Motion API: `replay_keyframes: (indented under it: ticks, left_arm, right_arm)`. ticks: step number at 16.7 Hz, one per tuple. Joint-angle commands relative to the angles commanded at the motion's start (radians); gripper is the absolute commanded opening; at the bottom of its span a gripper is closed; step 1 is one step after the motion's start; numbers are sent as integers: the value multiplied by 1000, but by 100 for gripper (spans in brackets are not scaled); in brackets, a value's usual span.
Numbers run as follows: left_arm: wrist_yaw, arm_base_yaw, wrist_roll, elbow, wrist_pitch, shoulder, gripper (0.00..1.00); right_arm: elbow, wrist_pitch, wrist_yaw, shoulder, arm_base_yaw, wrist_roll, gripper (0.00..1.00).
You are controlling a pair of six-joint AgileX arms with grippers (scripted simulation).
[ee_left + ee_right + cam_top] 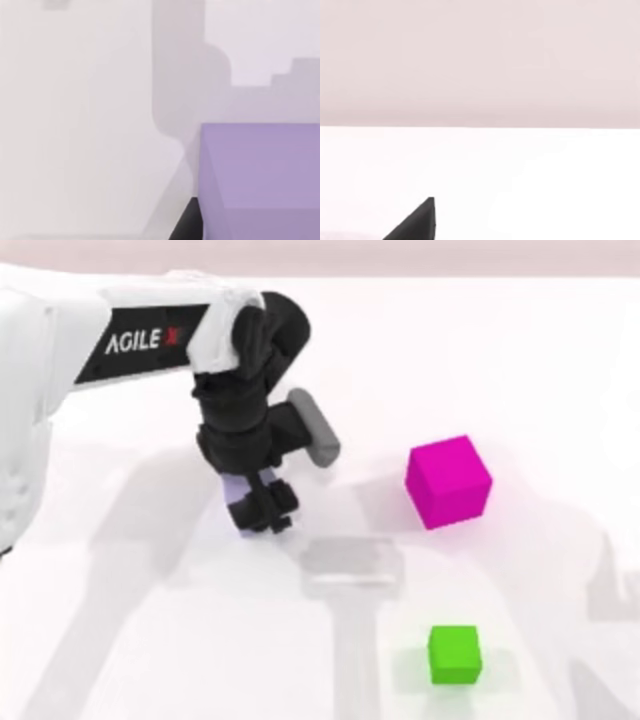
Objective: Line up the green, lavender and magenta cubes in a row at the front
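The lavender cube (pixel 233 492) lies left of the table's middle, mostly hidden under my left gripper (pixel 262 514), which is shut on it from above. In the left wrist view the lavender cube (pixel 260 175) fills the near right corner, with one dark finger (pixel 189 225) flat against its face. The magenta cube (pixel 448 481) sits to the right of centre. The green cube (pixel 455 654) rests near the front edge, right of the middle. My right gripper (pixel 480 236) is out of the top view, parked and facing bare table and wall.
The white left arm (pixel 60 350) reaches in from the top view's left edge. Soft grey shadows (pixel 350 565) fall on the white table between the cubes.
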Motion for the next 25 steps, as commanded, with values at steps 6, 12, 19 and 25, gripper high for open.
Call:
replay_keyframes:
  ticks: [6,12,19,25]
  left_arm:
    - [11,0,-7,6,-18,-27,0]
    - [11,15,-9,137,-210,-77,0]
    - [10,11,-9,168,-251,-95,0]
    - [8,-172,-33,65,-235,-187,0]
  right_arm:
    - [0,0,0,0,0,0,100]
    - [0,0,0,0,0,0,100]
    - [0,0,0,0,0,0,100]
    - [0,0,0,0,0,0,100]
